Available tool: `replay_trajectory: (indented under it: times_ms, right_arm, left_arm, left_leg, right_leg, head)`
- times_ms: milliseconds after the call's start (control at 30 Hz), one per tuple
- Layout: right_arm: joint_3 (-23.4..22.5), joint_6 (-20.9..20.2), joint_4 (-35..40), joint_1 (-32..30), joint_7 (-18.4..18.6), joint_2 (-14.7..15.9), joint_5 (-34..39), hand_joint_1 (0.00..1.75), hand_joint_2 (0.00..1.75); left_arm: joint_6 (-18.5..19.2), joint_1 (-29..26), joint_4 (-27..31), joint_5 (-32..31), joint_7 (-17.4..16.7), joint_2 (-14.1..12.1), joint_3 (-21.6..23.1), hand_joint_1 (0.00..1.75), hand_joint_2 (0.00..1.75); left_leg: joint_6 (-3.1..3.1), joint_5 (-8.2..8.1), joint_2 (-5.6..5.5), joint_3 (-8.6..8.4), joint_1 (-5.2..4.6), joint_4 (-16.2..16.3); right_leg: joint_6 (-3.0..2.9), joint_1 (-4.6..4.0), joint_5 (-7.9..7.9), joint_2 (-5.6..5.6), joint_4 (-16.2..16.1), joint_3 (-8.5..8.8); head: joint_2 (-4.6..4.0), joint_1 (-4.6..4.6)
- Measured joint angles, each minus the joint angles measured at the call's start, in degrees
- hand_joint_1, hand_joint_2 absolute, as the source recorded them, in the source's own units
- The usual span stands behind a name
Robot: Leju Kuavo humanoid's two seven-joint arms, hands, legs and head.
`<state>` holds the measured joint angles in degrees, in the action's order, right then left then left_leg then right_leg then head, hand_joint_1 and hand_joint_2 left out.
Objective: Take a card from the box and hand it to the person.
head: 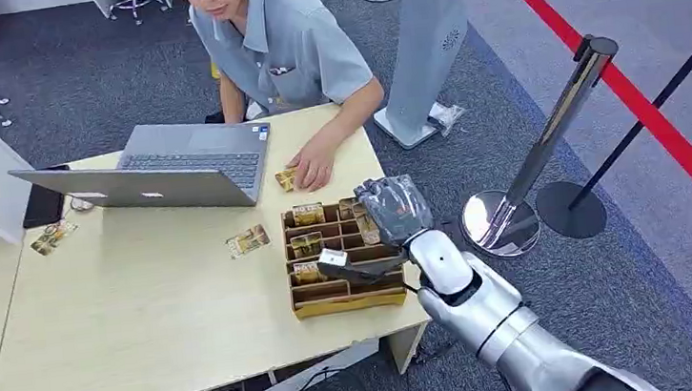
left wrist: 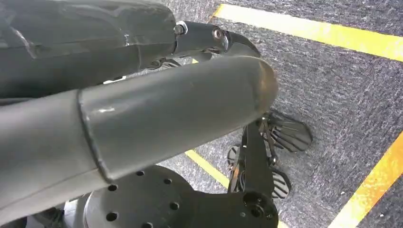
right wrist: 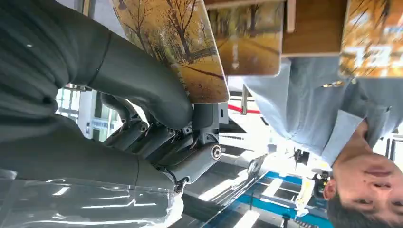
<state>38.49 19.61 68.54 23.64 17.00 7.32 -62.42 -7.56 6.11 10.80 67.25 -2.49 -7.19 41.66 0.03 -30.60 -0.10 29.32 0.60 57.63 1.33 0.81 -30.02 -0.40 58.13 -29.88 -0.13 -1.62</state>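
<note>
One card [right wrist: 190, 52] with an autumn-tree print sits pinched in the right robot hand [head: 395, 208], over the card box [head: 342, 292] on the worktop [head: 144, 320].

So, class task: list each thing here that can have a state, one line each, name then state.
Silver laptop: lid open, on the table.
Compartmented wooden card box: open-topped, cards standing in its slots.
Autumn-picture card: touched by the right robot hand over the box; grip unclear.
Loose picture card: lying flat on the pale wooden table.
Left robot hand: hanging over the floor.
</note>
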Motion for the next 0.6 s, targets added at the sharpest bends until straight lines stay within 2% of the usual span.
replay_trajectory:
  times_ms: [367, 433, 600]
  right_arm:
    - [-1.88, 0.83, 1.53, 0.23, 0.2, 0.33, -0.28, 1.62, 1.75]
    - [-2.48, 1.6, 1.59, 1.06, -0.11, 0.37, -0.22, 1.61, 1.75]
    - [-3.76, 3.06, 1.59, 5.41, -1.23, 0.57, 0.99, 1.71, 1.75]
  left_arm:
    - [0.55, 0.01, 0.0, -0.24, -0.02, 0.0, 0.0, 0.0, 0.0]
    - [0.74, 0.0, 0.0, -0.48, -0.02, -0.02, 0.0, 0.0, 0.0]
    - [1.25, 0.02, 0.0, -1.4, 0.11, -0.33, 0.09, 0.0, 0.0]
  left_leg:
    - [0.0, 0.0, 0.0, 0.0, 0.0, 0.0]
    - [0.0, 0.0, 0.0, 0.0, 0.0, 0.0]
    - [0.0, 0.01, 0.0, 0.0, 0.0, 0.01]
  right_leg:
    - [0.0, 0.0, 0.0, 0.0, 0.0, 0.01]
    - [0.0, 0.0, 0.0, 0.0, 0.01, 0.01]
    - [0.0, 0.0, 0.01, 0.0, 0.02, 0.02]
  head:
    - [0.0, 0.0]
    - [0.0, 0.02]
    - [0.0, 0.02]
